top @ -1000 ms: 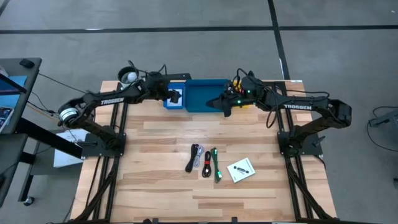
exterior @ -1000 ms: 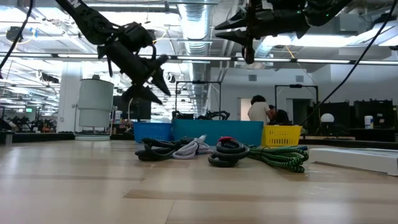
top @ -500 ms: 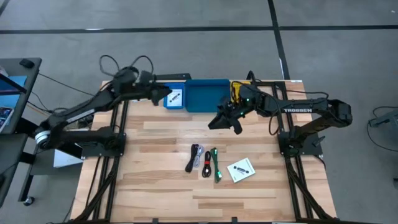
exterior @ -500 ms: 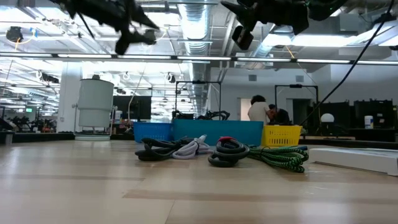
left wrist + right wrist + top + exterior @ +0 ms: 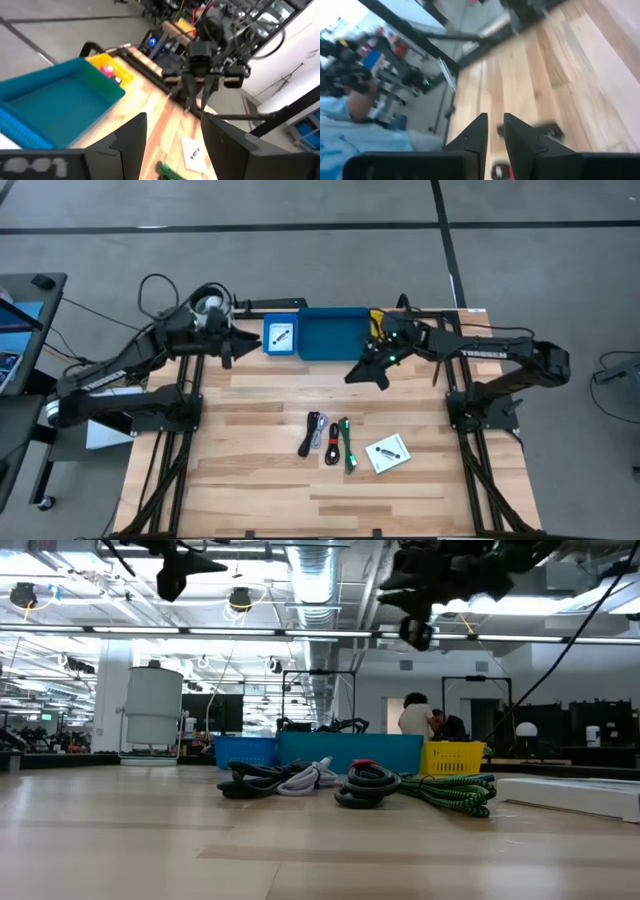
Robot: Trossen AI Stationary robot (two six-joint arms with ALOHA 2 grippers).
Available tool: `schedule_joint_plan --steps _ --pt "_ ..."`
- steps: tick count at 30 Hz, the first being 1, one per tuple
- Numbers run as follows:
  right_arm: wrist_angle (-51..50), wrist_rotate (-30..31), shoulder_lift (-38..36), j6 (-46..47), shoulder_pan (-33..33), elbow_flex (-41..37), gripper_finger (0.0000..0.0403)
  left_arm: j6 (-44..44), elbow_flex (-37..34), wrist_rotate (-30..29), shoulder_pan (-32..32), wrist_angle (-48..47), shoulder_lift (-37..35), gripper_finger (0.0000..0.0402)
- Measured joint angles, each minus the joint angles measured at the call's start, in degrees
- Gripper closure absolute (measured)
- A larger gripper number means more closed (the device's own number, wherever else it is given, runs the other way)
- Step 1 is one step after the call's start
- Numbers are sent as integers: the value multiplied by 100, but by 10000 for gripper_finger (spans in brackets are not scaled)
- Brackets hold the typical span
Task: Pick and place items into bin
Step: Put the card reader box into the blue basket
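High view: overhead, straight down on the whole table (image 5: pixel 260 395), both arms and the cables (image 5: pixel 328 442) mid-board. Low view: at tabletop height, level across the boards, same cables (image 5: pixel 360 783) close, trays and room behind. Wrist views ride each arm, facing over the table; the right one seems to point down at the boards, blurred.

Table (image 5: pixel 260 395): pale planked wood, matt. Trays (image 5: pixel 330 335): smooth blue plastic. Green cable (image 5: pixel 347 445): braided sheath. Packet (image 5: pixel 388 453): white paper.
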Motion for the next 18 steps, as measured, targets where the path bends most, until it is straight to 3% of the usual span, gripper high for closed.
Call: schedule_joint_plan --steps 3,8,13,18 --pt "-851 645 -345 -200 264 0 358 41 0 -149 -218 -109 16 224" --pt "-2397 2431 -1051 -3 1014 4 373 317 0 -253 -510 -123 16 224" --pt "-3511 4068 -1401 1567 2124 4 379 365 0 -257 -698 -121 31 224" --pt "-3984 5026 -1272 3322 3272 7 372 380 0 -124 -1002 -107 163 224"
